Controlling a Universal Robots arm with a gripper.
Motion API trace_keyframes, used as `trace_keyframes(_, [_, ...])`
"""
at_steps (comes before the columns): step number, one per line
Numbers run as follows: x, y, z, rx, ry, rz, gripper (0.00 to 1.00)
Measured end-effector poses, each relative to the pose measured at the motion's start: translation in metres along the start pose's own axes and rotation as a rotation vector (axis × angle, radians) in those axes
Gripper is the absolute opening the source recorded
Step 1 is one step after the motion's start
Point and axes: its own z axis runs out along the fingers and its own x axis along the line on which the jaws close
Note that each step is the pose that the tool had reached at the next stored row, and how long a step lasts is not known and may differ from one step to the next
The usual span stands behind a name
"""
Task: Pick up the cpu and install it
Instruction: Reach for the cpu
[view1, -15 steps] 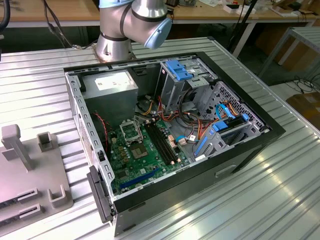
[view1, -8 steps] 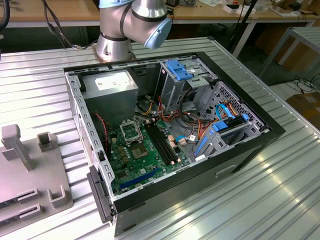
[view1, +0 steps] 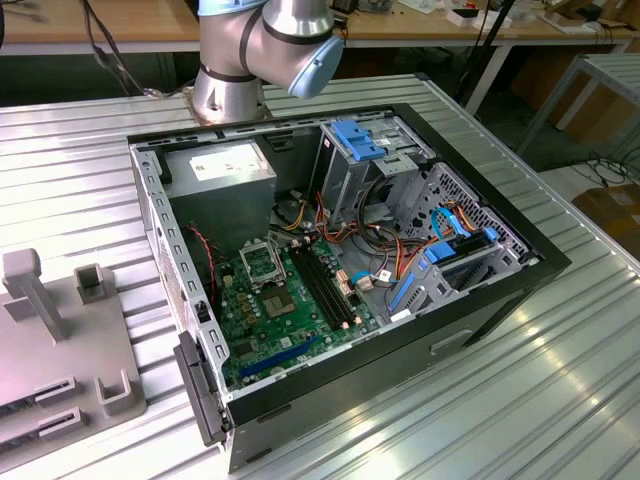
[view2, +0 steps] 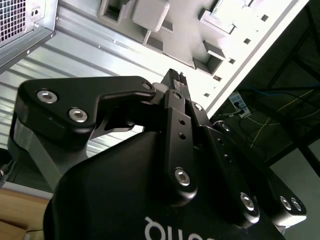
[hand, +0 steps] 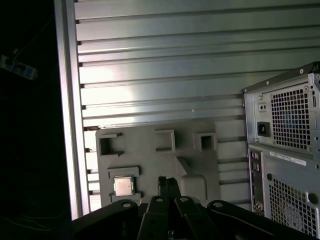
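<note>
The cpu (hand: 123, 186) is sitting flat in a pocket of the grey holder tray (hand: 150, 150) on the ribbed metal table (hand: 160, 65), not picked up yet. In the first wrist view the claw (hand: 168, 182) hangs above that tray, clear of it, with the cpu off to one side of its tips. The fingers are pinched together with nothing between them. The open PC case (view1: 350, 250) lies beside the tray.

cpu (hand: 123, 186) on holder tray (hand: 145, 162) | holder tray on table (hand: 165, 60) | computer case (view1: 490, 315) at exterior view's right of holder tray
</note>
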Motion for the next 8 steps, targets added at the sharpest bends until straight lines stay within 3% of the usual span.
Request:
trace_keyframes(3, [0.0108, -0.0028, 0.0014, 0.0002, 0.002, 0.0, 0.11])
trace_keyframes(8, [0.0176, -0.0041, 0.0027, 0.0005, 0.0065, 0.0, 0.11])
